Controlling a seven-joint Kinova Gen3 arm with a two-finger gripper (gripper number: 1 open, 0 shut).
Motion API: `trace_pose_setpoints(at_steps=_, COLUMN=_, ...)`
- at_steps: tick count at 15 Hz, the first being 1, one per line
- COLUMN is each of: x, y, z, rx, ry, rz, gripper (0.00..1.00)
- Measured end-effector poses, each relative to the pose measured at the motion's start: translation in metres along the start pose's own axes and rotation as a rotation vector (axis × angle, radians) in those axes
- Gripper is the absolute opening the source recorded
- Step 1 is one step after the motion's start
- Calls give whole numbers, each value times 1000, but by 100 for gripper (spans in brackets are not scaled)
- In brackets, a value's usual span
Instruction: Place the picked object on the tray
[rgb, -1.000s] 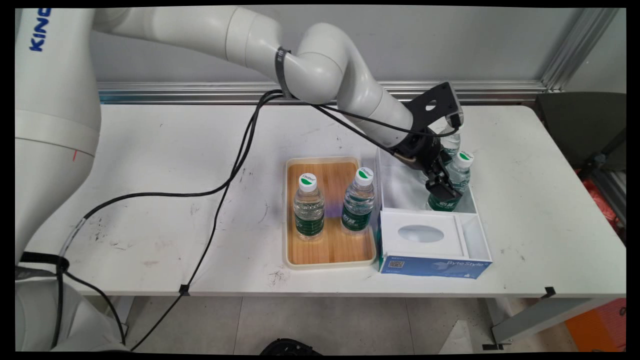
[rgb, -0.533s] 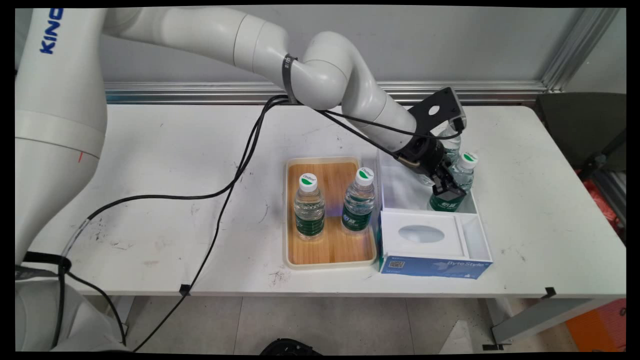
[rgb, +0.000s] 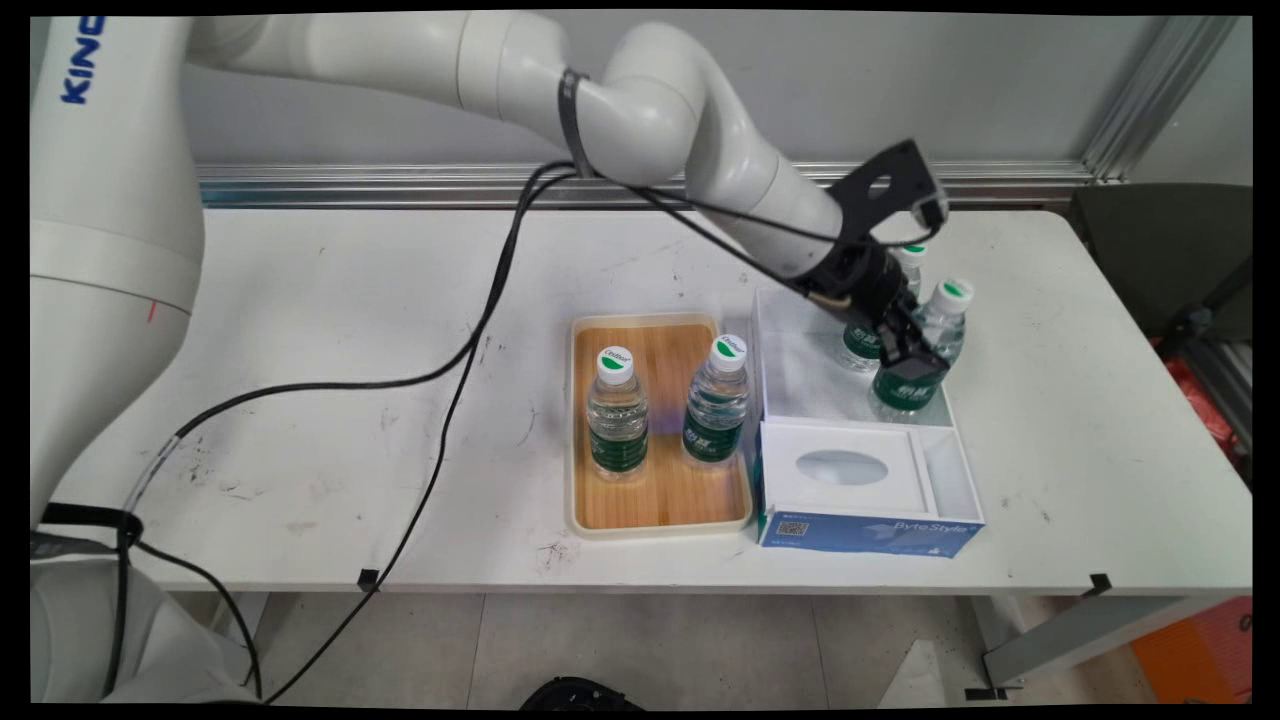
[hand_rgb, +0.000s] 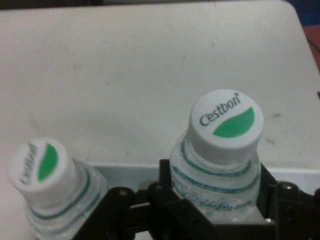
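Gripping bottle (rgb: 915, 355) (hand_rgb: 220, 165): Cestbon cap lettering legible only in hand view.

white arm angled down rightward, tool (rgb: 912, 358) clamped, tilted

held bottle (hand_rgb: 220, 165) base hidden by jaws, second bottle (hand_rgb: 52, 190) cut off

White rectangular table (rgb: 300, 300), top scuffed with dark marks, black tape tabs on its near edge. Behind it a plain grey wall (rgb: 900, 80) with a silver aluminium rail (rgb: 400, 185) along its base and a slanted aluminium profile (rgb: 1140, 90) at right. Light grey tiled floor (rgb: 650, 650) below. Dark chair back (rgb: 1170, 250) and an orange object (rgb: 1200, 650) at right.
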Motion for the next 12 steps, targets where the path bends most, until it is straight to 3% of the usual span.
trace_pose_setpoints(at_steps=6, x=27, y=-10, z=-59, rx=14, ry=-2, rz=44, gripper=0)
trace_pose_setpoints(at_steps=12, x=15, y=-24, z=-144, rx=16, ry=-58, rz=108, gripper=0)
